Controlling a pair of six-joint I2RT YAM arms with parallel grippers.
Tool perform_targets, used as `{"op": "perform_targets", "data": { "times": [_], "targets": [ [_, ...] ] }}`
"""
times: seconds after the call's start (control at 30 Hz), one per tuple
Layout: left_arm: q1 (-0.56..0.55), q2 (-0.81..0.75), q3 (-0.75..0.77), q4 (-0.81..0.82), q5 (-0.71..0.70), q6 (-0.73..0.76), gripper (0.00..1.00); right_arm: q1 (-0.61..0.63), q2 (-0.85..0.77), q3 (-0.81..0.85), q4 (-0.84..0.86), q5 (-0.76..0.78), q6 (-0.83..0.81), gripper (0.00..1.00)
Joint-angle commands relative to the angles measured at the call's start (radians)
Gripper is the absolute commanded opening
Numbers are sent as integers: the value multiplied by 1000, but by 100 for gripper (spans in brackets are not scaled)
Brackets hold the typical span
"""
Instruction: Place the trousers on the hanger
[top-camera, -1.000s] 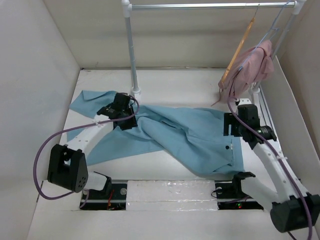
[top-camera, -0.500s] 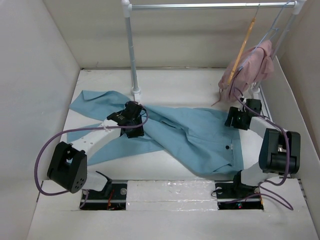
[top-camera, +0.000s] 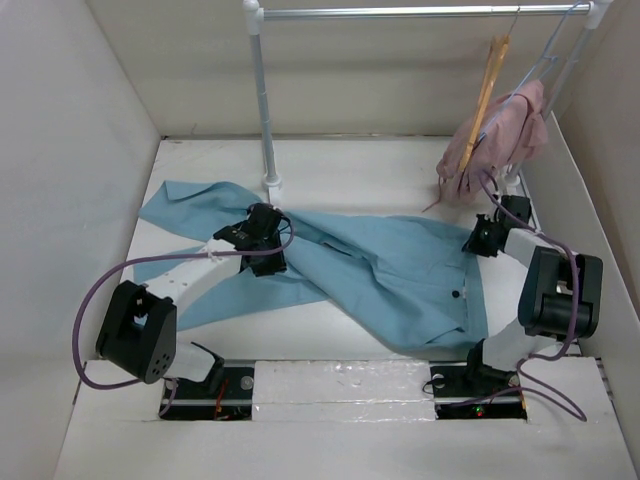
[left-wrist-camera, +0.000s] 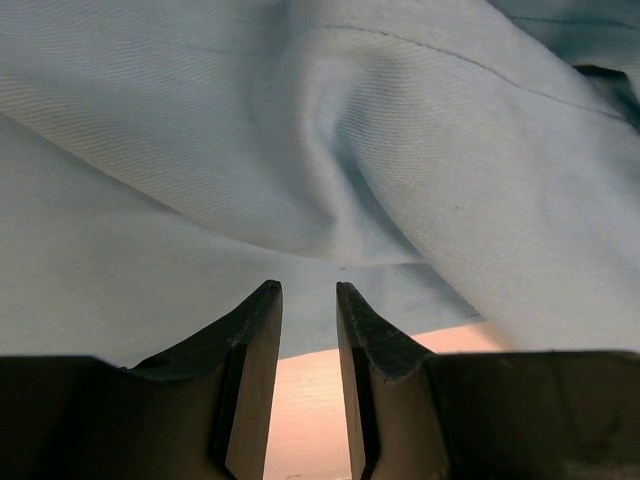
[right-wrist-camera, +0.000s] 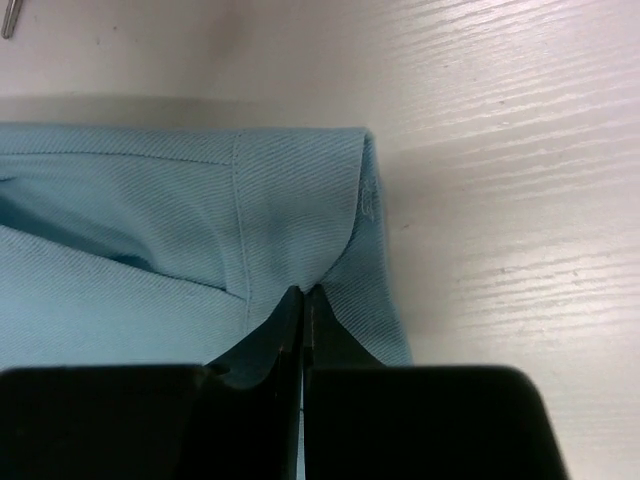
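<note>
The left claw (left-wrist-camera: 307, 292) is holding its fingers a narrow slit apart with nothing between them. Bare table (left-wrist-camera: 305, 440) is showing through the gap. The trousers (left-wrist-camera: 330, 150) are lying just past its tips, rising ahead in a soft fold and running off the wrist view on every side, so which part of the cloth this is cannot be told from there. From above, this claw is pointing down over one leg, and its own wrist is hiding the tips. The right claw (right-wrist-camera: 302, 292) is pressing its fingers together on the trousers, with creases converging at the tips. It is pinching the cloth just short of a stitched corner, with table lying to its right and beyond that corner. How much fabric is caught between the fingers is not showing. In the top view the trousers are spreading flat on the table from one claw to the other, one leg reaching out past the left claw and to its left. Well beyond the right claw the hanger (top-camera: 486, 85) is hanging tilted from the rail (top-camera: 400, 13). Its thin hook is hard to make out, and its lower end is showing in front of a pink garment (top-camera: 510, 130) draped there.
</note>
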Motion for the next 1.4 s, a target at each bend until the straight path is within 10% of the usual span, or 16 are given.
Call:
{"op": "perform_targets", "data": {
  "times": [0.0, 0.4, 0.6, 0.77, 0.87, 0.93, 1.17, 1.37],
  "targets": [
    [27, 16, -24, 2, -21, 12, 25, -20, -69, 46, -12, 76, -22, 0],
    [38, 101, -47, -77, 70, 52, 24, -114, 104, 356, 12, 180, -81, 0],
    [38, 12, -6, -195, 9, 20, 28, -81, 91, 418, -74, 70, -113, 69],
    [133, -169, 37, -200, -117, -124, 41, 27, -246, 138, 21, 18, -15, 62],
    [287, -200, 55, -113, -64, -143, 43, 164, -431, -42, -17, 6, 7, 11],
    [351, -188, 63, -99, -83, -141, 43, 227, -513, -92, -41, -16, 1, 0],
    [669, -87, 66, -45, 71, -91, 40, 509, -733, -220, -203, -109, -87, 5],
    [583, -270, -148, -15, 201, -98, 41, 724, -787, -255, -319, -30, -93, 52]
  ]
}}
